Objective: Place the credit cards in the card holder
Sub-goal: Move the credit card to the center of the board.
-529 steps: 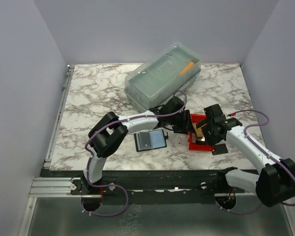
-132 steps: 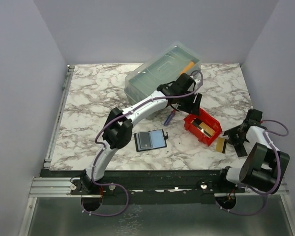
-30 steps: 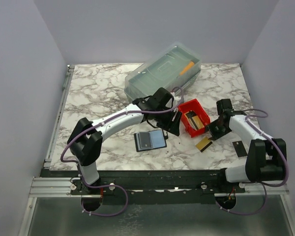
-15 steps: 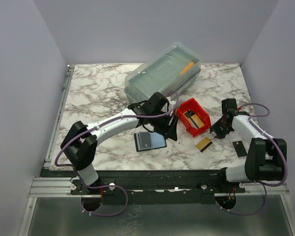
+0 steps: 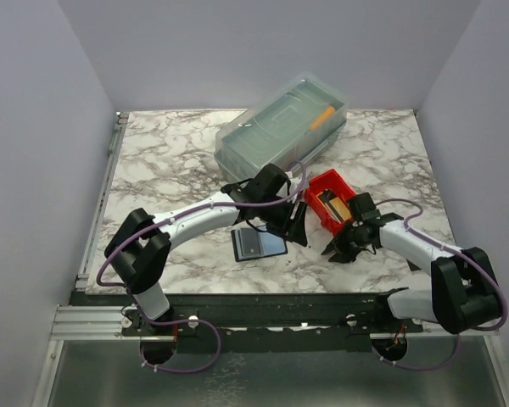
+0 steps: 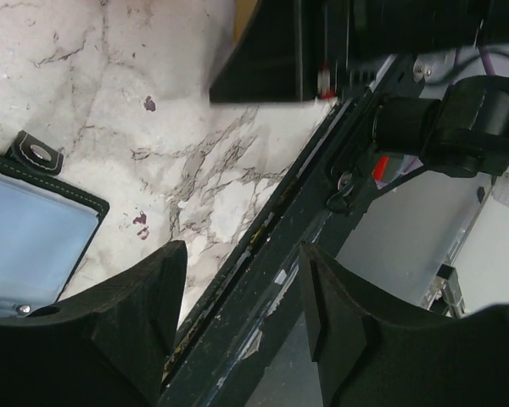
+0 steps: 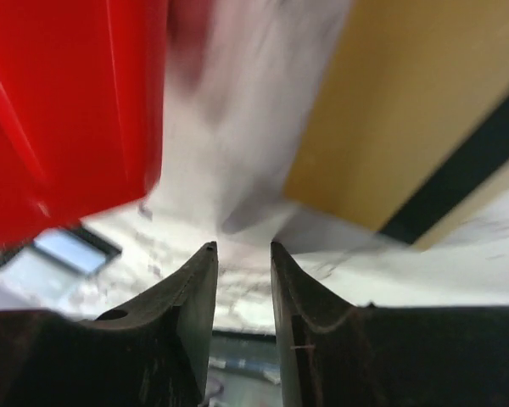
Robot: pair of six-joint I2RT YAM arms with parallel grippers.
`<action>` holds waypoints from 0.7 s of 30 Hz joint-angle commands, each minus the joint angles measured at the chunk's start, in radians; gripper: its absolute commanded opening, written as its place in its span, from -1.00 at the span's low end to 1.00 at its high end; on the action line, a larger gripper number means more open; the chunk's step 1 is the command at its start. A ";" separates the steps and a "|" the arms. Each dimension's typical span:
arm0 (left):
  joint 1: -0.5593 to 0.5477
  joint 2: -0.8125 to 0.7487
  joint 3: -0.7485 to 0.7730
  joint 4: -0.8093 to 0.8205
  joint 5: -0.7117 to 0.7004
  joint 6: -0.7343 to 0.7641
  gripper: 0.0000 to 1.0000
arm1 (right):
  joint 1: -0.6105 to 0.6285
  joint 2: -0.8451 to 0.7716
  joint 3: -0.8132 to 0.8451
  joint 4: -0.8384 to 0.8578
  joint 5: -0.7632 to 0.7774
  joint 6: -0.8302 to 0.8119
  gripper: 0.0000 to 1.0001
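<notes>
The card holder (image 5: 259, 244) lies open on the marble, black with a pale clear window; it also shows in the left wrist view (image 6: 25, 242) and, small, in the right wrist view (image 7: 72, 248). My left gripper (image 5: 297, 229) hangs open and empty just right of it (image 6: 242, 254). A gold card with a black stripe (image 7: 407, 110) lies on the table close ahead of my right gripper (image 7: 242, 248), whose jaws stand a little apart with nothing between them. In the top view my right gripper (image 5: 339, 248) hides that card. More cards (image 5: 332, 205) lie in the red bin.
The red bin (image 5: 321, 182) stands between the two grippers, close to the right one (image 7: 68, 110). A large clear lidded box (image 5: 280, 127) stands behind it. The table's dark front rail (image 6: 322, 220) runs just below the left gripper.
My right gripper has swung from the right side leftward and down over the gold card. My left gripper has shifted only slightly beside the card holder.
</notes>
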 commanded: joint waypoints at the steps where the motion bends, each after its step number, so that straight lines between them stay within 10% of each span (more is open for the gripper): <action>1: -0.005 0.003 -0.034 0.043 -0.001 -0.035 0.20 | 0.137 -0.011 -0.039 0.060 -0.121 0.203 -0.28; 12: -0.005 -0.032 -0.050 0.049 0.009 -0.055 0.21 | -0.224 -0.092 0.083 -0.161 0.258 -0.070 0.26; 21: -0.006 -0.050 -0.066 0.052 0.008 -0.051 0.21 | -0.245 0.124 0.146 -0.106 0.360 -0.218 -0.06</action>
